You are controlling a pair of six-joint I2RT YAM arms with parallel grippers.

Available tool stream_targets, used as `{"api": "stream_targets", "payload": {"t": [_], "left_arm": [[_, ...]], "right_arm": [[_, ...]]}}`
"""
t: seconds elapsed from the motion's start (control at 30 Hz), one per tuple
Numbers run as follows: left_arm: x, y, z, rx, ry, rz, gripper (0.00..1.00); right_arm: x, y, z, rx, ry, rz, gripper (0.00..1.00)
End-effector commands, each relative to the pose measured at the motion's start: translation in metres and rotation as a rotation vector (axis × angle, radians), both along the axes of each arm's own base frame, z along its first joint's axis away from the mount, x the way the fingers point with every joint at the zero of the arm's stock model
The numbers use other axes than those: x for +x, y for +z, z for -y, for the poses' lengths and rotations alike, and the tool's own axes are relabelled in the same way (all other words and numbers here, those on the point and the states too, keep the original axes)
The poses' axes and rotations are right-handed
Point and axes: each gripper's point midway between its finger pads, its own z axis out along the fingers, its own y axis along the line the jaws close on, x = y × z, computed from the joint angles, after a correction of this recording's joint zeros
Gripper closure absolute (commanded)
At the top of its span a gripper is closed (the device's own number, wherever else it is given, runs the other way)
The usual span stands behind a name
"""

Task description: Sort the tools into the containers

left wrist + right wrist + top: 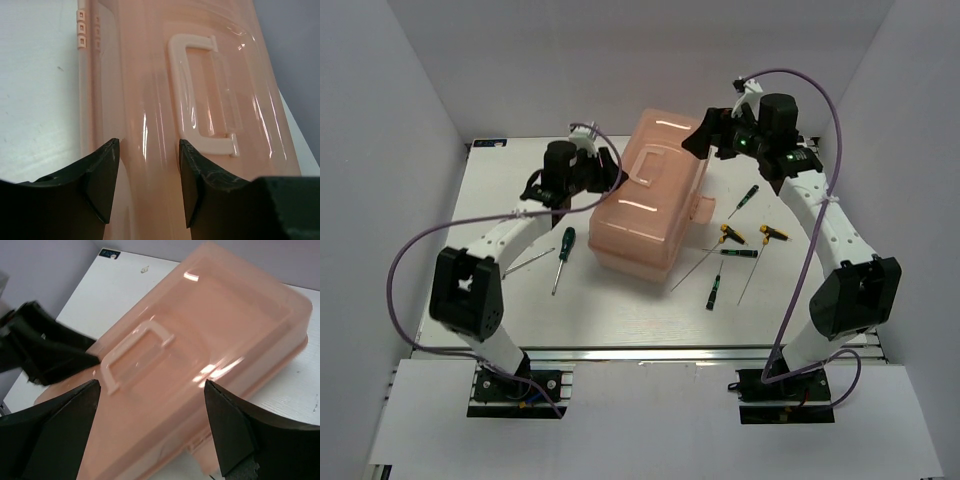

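**Top view:** by my reading, you have nothing sorted yet. The toolbox (pixel 650 195) sits mid-table with its lid down, so no compartment can be reached. All 7 tools lie loose on the table (pixel 620 325).
- 2 are left of the box: a dark green screwdriver (pixel 563 250), and beside it a thin shaft (pixel 532 262) whose handle the left arm hides.
- 5 are to the right: a green driver (pixel 745 200) farthest back, a first T-handle (pixel 728 235), a second T-handle (pixel 772 235), a slim driver (pixel 738 252) and a near driver (pixel 713 290).

The left gripper (pixel 608 172) hangs at the lid's left side. The right gripper (pixel 708 135) hangs by the far right corner.

**Left wrist view:** your left fingers (pixel 102 175) are spread and carry nothing. Only pink lid shows in the gap. The lid handle (pixel 200 95) lies just ahead and to the right. I cannot tell whether the tips touch the lid.

**Right wrist view:** your right fingers (pixel 60 415) stand wide apart and empty above the lid. The handle shows between them, and the left gripper is the dark shape at the left edge.

What I judge is left for you is everything. Release the right-side latch (pixel 703 210), raise the lid, then place all 7 tools.
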Motion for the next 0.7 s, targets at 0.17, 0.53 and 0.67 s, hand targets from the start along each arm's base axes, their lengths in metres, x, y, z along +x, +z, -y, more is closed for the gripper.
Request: {"api": "stream_targets", "payload": {"t": [0.17, 0.53, 0.67], "left_arm": [[-0.128, -0.096, 0.025, 0.039, -0.165, -0.353, 0.49], [-0.092, -0.061, 0.009, 0.002, 0.087, -0.291, 0.32], [-0.083, -0.037, 0.012, -0.020, 0.094, -0.242, 0.31]], "right_arm": [[-0.012, 0.006, -0.057, 0.018, 0.079, 0.005, 0.40], [-0.058, -0.026, -0.067, 0.046, -0.061, -0.194, 0.37], [-0.070, -0.047, -0.064, 0.084, -0.132, -0.320, 0.36]]}}
